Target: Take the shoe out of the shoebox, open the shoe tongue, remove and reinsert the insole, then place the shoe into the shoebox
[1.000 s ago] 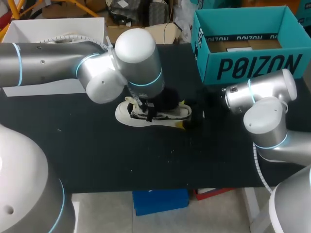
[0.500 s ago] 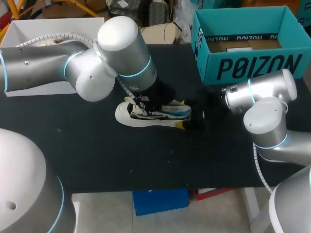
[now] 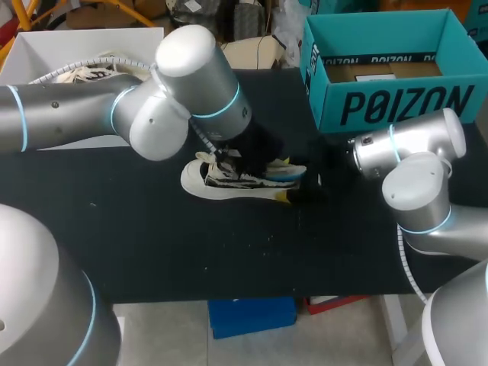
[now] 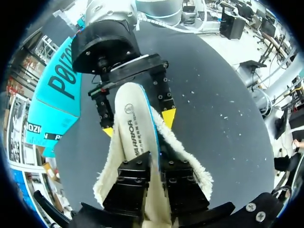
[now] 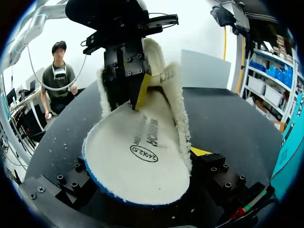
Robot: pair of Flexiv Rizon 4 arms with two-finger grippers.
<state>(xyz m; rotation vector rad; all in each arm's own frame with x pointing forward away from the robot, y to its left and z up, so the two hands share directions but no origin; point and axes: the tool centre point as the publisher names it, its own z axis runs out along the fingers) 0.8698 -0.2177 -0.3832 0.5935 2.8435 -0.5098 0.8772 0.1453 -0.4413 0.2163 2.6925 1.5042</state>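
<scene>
My left arm has swung toward the heel; its left gripper (image 4: pixel 154 167), pinching the insole (image 5: pixel 142 156), has lifted the blue edge from the shoe (image 3: pixel 229 181) on the tabletop (image 3: pixel 152 244), so removal looks underway. The right gripper (image 3: pixel 290 181) clamps the heel. Only the wrist views show the insole's printed face; all the views show the shoebox (image 3: pixel 389 99).

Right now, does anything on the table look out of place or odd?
The insole stands half out of the shoe, tilted up, pinched in the left tool; that suits the task. Small white specks lie scattered on the table.
</scene>
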